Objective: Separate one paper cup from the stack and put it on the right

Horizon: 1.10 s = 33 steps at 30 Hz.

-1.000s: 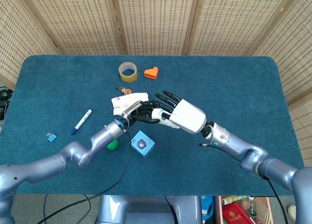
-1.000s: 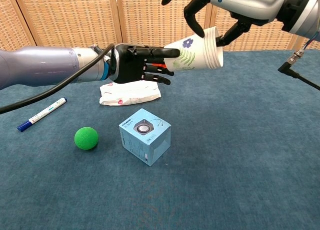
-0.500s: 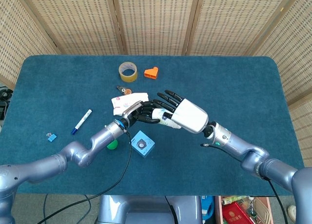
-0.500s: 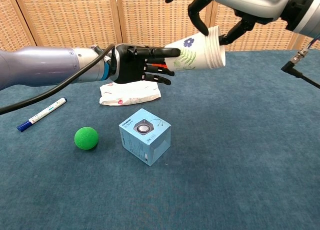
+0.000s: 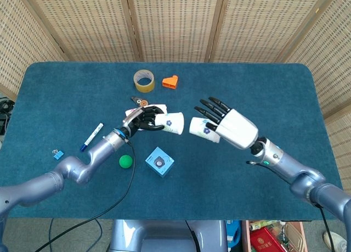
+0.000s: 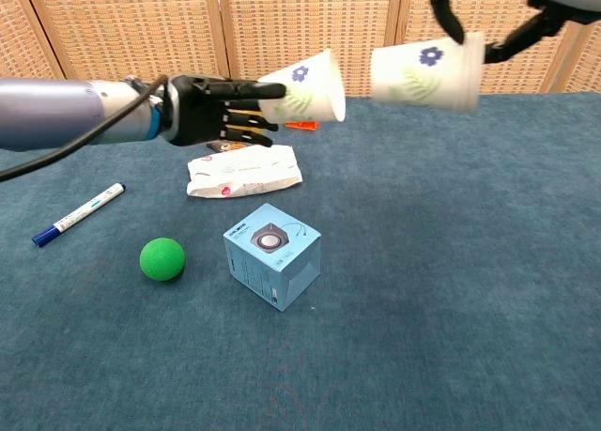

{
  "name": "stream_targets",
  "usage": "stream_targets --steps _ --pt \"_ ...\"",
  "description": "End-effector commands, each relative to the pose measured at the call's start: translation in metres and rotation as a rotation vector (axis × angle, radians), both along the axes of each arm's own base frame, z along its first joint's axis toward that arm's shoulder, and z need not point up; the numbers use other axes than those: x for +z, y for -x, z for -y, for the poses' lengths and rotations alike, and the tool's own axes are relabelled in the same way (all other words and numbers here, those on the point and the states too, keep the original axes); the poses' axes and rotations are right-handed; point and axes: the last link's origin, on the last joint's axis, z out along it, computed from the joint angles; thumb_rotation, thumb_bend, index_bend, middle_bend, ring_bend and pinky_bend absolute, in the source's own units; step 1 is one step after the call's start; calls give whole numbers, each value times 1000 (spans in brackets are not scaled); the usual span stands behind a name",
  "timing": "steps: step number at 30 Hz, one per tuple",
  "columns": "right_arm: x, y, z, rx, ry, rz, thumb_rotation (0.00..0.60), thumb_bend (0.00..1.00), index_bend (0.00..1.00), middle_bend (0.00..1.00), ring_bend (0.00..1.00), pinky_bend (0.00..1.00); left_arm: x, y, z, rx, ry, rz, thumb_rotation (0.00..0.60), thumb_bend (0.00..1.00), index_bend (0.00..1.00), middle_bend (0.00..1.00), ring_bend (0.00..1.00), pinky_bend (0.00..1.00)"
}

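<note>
The white paper cups with blue flower print are now in two parts, held in the air a small gap apart. My left hand grips one part by its narrow end, lying sideways. My right hand holds the other cup by its rim end, to the right of the first. I cannot tell how many cups are in each part. In the chest view most of the right hand is cut off by the top edge.
On the blue table lie a white packet, a light blue box, a green ball, a marker, a tape roll, an orange piece and a small clip.
The cups were one joined stack held between both hands. My right hand has pulled right with one part and my left hand has drawn back left with the other.
</note>
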Motion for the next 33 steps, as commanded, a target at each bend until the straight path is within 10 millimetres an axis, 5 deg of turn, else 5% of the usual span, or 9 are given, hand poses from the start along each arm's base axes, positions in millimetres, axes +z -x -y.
stream_targets --steps 1,9,11,17,33 --pt "7 14 -3 -15 18 -35 600 599 751 268 138 237 16 18 -5 7 -36 -36 600 128 517 495 478 459" --pt "12 51 -8 -81 43 -145 600 602 751 268 139 237 94 83 -17 -108 -206 -378 600 129 517 495 478 459" --pt "6 58 -9 -104 39 -170 600 602 751 268 139 237 126 111 -19 -194 -265 -631 600 129 517 495 478 459" --pt "-20 61 -10 -169 11 -165 600 601 751 267 139 236 175 150 -11 -331 -264 -1109 600 131 517 495 478 459" --pt "-54 65 -6 -233 -8 -173 600 601 751 258 138 237 157 184 10 -488 -413 -1609 600 135 517 495 478 459"
